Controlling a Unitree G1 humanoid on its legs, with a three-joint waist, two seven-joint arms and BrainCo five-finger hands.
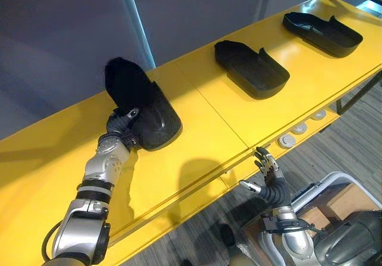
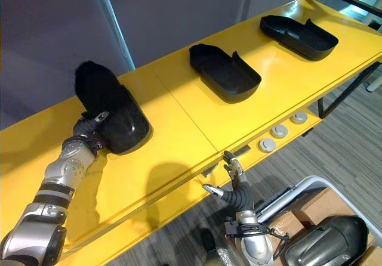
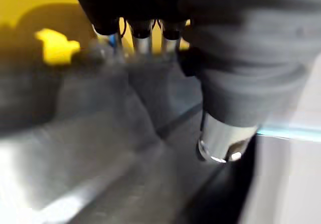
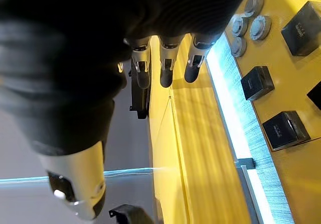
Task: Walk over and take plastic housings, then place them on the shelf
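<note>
Right hand (image 1: 271,179) hangs low by the front lip of the yellow shelf (image 1: 215,141), fingers spread and empty. Up on the shelf top, the left hand (image 1: 122,124) pinches the near housing (image 1: 152,114) at its edge, thumb across the shell, holding it tipped up on its rounded end. Released at this tilt, it would probably topple or skid on the slick surface. It is glossy black, shoe-shaped and hollow, well apart from the middle housing (image 1: 250,68) and far housing (image 1: 322,33), which lie open side up.
</note>
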